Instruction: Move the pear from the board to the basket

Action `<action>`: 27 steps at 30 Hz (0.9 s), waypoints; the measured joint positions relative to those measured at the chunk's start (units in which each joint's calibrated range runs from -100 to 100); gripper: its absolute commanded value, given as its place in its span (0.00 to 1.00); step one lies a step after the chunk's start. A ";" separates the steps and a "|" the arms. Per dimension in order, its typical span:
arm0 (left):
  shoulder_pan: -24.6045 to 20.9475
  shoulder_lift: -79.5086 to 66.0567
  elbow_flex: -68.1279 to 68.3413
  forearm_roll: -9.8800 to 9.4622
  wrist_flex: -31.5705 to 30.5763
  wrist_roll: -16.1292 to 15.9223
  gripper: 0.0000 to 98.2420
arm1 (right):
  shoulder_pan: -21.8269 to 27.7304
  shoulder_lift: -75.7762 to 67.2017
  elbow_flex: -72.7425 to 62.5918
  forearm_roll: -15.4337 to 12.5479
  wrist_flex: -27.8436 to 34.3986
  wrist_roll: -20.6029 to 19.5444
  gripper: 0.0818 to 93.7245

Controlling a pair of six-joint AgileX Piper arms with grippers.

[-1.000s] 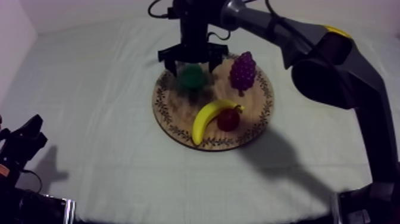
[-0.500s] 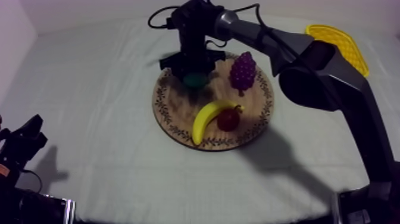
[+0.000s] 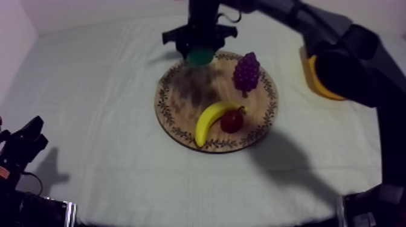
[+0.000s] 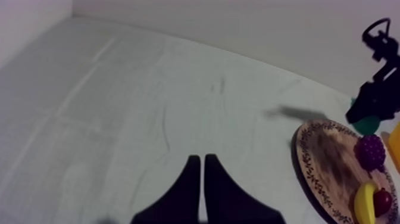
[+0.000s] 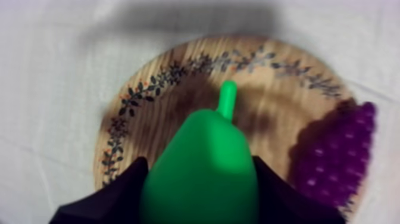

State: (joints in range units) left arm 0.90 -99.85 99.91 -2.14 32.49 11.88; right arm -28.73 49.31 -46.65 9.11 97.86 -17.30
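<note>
right pincer (image 5: 199,193): clenched round the pear (image 5: 202,161), one finger on each flank, stem pointing away.
pear: hanging over the wooden board's (image 3: 181,115) far rim, clear of it, I judge, for the carry.
yellow basket (image 3: 313,81): on the bench (image 3: 90,90) at the right, mostly hidden behind the right arm (image 3: 350,66).
left pincer (image 4: 199,179): closed on nothing, idle.
pear's base: cut off between the fingers.

overhead slant on table (image 3: 109,90), left wrist low and far, right wrist close, board (image 3: 181,104) shared
</note>
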 measured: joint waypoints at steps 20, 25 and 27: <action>0.00 0.00 0.00 0.00 0.00 0.00 0.00 | 10.36 -30.06 21.92 1.69 -0.25 5.67 0.39; 0.00 0.00 0.00 0.00 0.00 0.00 0.00 | 16.22 -30.21 22.88 2.32 -1.61 7.85 0.39; 0.00 0.00 0.00 0.00 0.00 0.00 0.00 | 18.92 -29.85 23.17 2.61 -2.12 8.84 0.39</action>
State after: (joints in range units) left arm 0.90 -99.85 99.91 -2.14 32.49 11.88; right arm -9.80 19.45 -23.48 11.72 95.74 -8.47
